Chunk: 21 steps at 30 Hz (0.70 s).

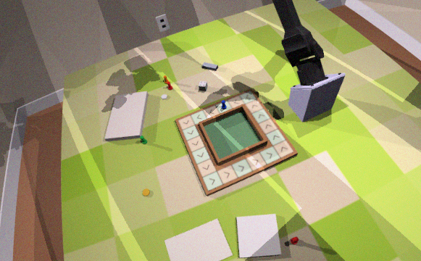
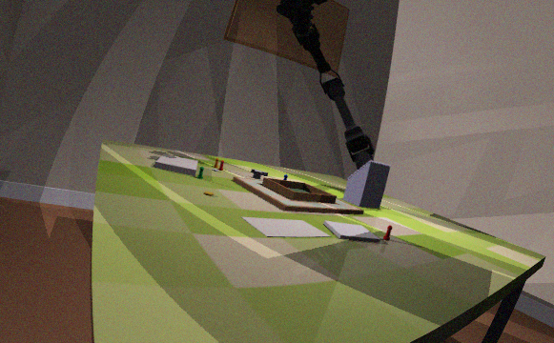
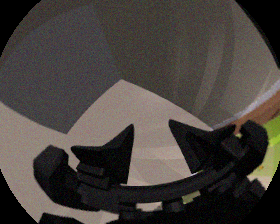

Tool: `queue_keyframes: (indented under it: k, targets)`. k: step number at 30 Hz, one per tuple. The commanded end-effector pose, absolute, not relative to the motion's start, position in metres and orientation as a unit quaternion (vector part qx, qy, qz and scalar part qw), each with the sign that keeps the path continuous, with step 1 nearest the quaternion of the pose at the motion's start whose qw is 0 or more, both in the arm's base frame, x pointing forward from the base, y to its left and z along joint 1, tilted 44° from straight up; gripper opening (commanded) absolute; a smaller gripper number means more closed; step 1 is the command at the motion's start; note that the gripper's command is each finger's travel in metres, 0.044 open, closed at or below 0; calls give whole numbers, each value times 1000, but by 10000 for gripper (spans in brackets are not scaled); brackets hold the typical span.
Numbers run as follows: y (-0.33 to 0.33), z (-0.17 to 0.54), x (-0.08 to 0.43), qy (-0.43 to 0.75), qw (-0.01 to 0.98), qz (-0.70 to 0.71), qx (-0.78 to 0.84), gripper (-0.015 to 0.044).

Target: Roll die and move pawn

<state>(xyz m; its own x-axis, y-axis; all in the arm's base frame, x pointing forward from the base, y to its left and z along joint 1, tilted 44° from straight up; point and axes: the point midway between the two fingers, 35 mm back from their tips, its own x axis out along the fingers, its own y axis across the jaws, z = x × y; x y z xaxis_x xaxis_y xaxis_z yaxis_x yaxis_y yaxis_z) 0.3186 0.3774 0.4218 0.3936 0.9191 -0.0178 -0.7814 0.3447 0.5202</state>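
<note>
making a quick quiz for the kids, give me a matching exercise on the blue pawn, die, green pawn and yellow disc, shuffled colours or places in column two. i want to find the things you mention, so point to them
1. blue pawn (image 1: 224, 105) (image 2: 285, 177)
2. die (image 1: 203, 86)
3. green pawn (image 1: 143, 140) (image 2: 201, 172)
4. yellow disc (image 1: 146, 192) (image 2: 208, 193)

A. beside a corner of a pale slab (image 1: 127, 116) (image 2: 176, 165)
B. on the ring of squares
C. lying flat on the table
D. white-grey, outside the tray (image 1: 242, 148)

Pairs: 1-B, 2-D, 3-A, 4-C

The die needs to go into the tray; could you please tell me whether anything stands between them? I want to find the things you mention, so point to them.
The blue pawn (image 1: 223, 105) (image 2: 285, 177) stands on the board just beside the direct line, and the tray's raised wall (image 1: 219, 116) (image 2: 281, 190) crosses it. Nothing else visible seems to block it.
</note>
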Motion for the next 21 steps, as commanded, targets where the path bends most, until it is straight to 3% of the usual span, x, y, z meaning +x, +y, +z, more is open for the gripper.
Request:
queue_keyframes:
  k: [1,11,21]
  targets:
    - [341,393,358,176,854,442,209,275]
    - [210,306,433,250,938,184,153,275]
    - [55,231,436,340,935,-70,67,275]
